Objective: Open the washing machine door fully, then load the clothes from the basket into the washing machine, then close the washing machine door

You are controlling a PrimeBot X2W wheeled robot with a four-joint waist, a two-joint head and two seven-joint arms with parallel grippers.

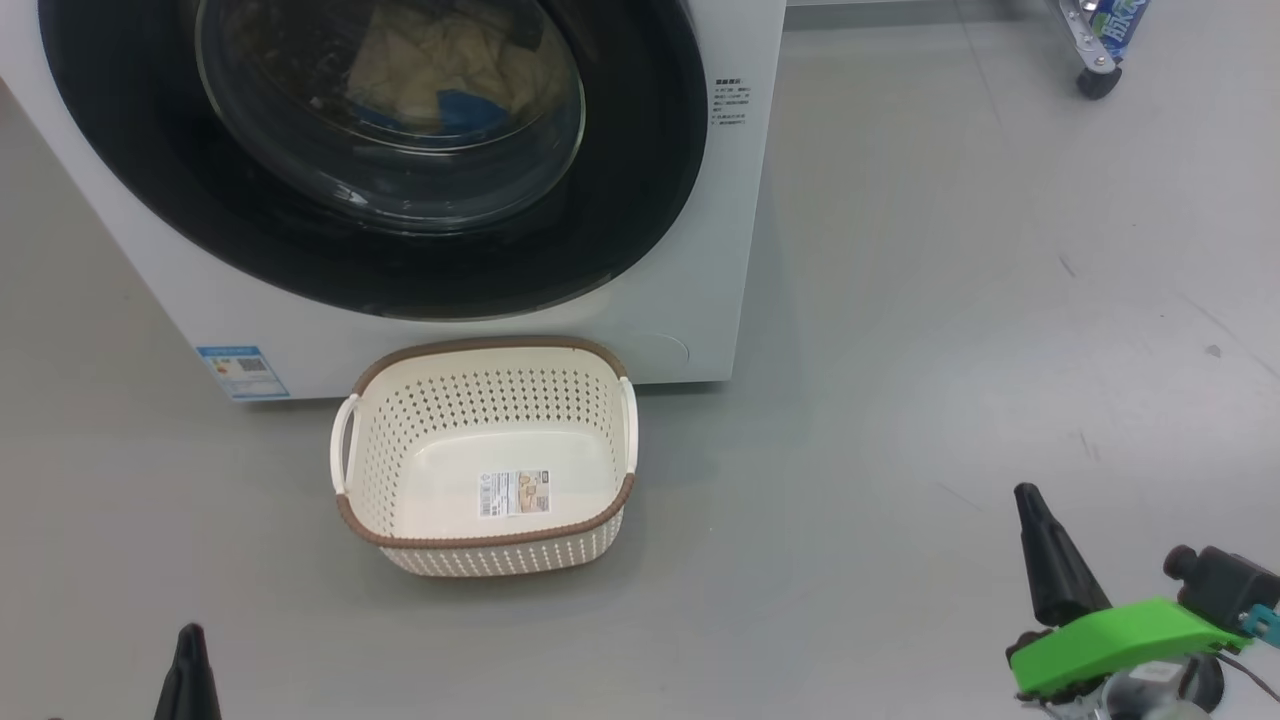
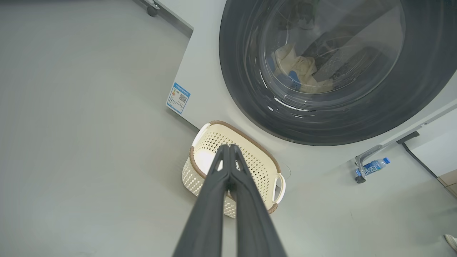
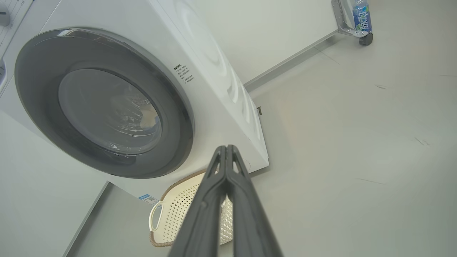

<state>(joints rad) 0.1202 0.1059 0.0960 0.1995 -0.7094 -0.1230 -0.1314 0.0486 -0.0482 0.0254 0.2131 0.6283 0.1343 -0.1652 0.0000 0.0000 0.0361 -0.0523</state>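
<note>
In the head view the washing machine door [image 1: 630,200] sits shut on the washing machine [image 1: 700,300]. The clothes [image 1: 430,65] lie behind its glass, and the basket [image 1: 482,400] stands empty on the floor [image 1: 900,400] just before it.

In the left wrist view the left tool [image 2: 228,148] is pressed together, holding nothing.

In the right wrist view the right tool [image 3: 225,148] is the same.

Every step looks done to me. The next move is only to draw both arms clear.
</note>
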